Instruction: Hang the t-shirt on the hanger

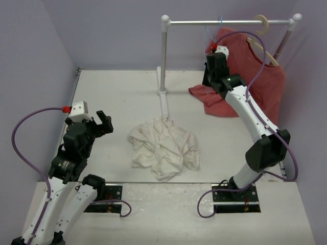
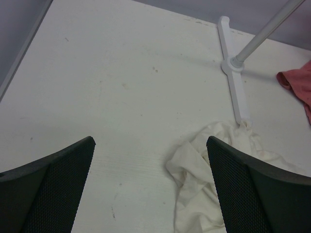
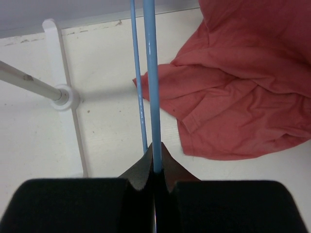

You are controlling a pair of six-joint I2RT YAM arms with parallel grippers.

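Clamping the hanger [image 3: 149, 73], right hand [image 3: 155, 162] clenched tight; left hand [image 1: 102, 124] spread wide, empty, near the t-shirt [image 1: 163, 148].

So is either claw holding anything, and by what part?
The right claw is shut on one thin wire bar of the light-blue hanger. The left claw is open, holding nothing.

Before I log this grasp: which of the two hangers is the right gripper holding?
The thin light-blue wire hanger, clamped in the right gripper; the thick beige hanger carries the red t-shirt, ungripped.
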